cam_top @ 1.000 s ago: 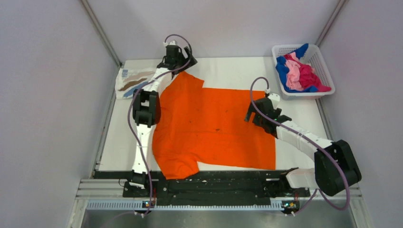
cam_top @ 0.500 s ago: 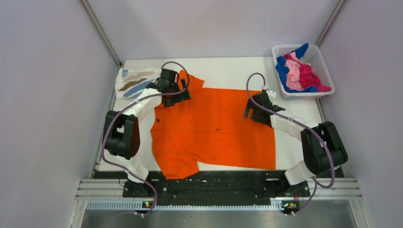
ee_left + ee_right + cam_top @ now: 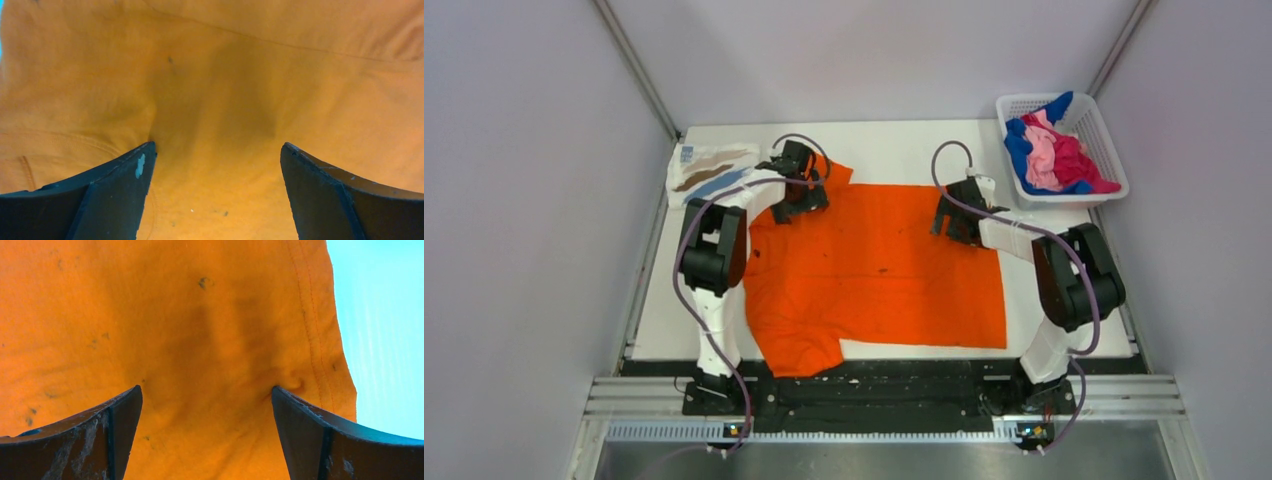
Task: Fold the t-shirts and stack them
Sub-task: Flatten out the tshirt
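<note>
The orange t-shirt lies spread flat across the middle of the worktop. The left hand, fingers apart, is low over its far-left sleeve. The right hand, also apart and holding nothing, is over its far-right hem corner.

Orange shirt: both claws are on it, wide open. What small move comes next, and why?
Probably keep both open and slide the shirt toward the far table edge, to straighten or shift it: left gripper and right gripper stand open, tips down on the shirt near its far edge.
</note>
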`<state>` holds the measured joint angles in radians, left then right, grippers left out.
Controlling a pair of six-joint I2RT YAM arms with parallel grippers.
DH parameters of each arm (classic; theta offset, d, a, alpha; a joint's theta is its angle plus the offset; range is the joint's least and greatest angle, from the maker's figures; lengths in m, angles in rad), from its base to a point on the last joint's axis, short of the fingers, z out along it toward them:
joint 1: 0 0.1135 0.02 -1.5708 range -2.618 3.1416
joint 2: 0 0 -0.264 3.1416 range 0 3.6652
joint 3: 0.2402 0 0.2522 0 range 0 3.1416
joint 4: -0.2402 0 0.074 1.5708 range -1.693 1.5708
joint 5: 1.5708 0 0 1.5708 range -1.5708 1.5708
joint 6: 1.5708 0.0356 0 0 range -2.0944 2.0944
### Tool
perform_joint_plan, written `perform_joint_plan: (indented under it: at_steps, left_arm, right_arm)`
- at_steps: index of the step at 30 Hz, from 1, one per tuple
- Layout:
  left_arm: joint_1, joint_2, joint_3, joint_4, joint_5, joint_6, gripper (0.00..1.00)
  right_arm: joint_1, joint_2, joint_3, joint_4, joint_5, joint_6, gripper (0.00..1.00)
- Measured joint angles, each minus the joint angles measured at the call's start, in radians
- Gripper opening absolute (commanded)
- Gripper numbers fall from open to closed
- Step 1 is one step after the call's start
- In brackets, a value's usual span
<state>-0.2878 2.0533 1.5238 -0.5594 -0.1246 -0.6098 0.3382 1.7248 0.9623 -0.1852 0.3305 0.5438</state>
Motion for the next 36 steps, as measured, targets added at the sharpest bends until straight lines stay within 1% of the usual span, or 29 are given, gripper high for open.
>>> perform_joint_plan:
  at_steps: [4, 8, 16, 21, 24, 30, 31, 33, 36]
  left_arm:
    - [0.006, 0.076, 0.102, -0.032, -0.025, -0.011, 0.99]
    - [0.024, 0.109, 0.155, -0.047, -0.023, -0.019, 0.99]
    - [0.074, 0.256, 0.393, -0.062, -0.003, -0.019, 0.99]
    - [0.085, 0.326, 0.507, -0.06, 0.012, -0.018, 0.99]
    - [0.09, 0.348, 0.55, -0.058, 0.032, -0.015, 0.99]
    - [0.093, 0.339, 0.547, -0.046, 0.061, 0.008, 0.99]
    - [0.09, 0.318, 0.519, -0.034, 0.061, 0.011, 0.99]
    - [0.084, 0.241, 0.422, -0.018, 0.06, 0.019, 0.99]
    - [0.066, 0.071, 0.237, 0.001, 0.052, 0.025, 0.99]
  right_arm:
    - [-0.017, 0.047, 0.051, 0.013, 0.004, -0.01, 0.99]
    - [-0.042, 0.089, 0.101, 0.022, -0.002, -0.019, 0.99]
    - [-0.09, 0.214, 0.266, 0.032, -0.045, -0.04, 0.99]
    - [-0.12, 0.294, 0.378, 0.031, -0.076, -0.058, 0.99]
    - [-0.132, 0.325, 0.431, 0.018, -0.088, -0.074, 0.99]
    - [-0.141, 0.31, 0.455, -0.034, -0.101, -0.103, 0.99]
    - [-0.141, 0.3, 0.448, -0.037, -0.104, -0.103, 0.99]
    - [-0.141, 0.221, 0.383, -0.034, -0.113, -0.104, 0.99]
    - [-0.14, 0.03, 0.234, -0.024, -0.142, -0.101, 0.99]
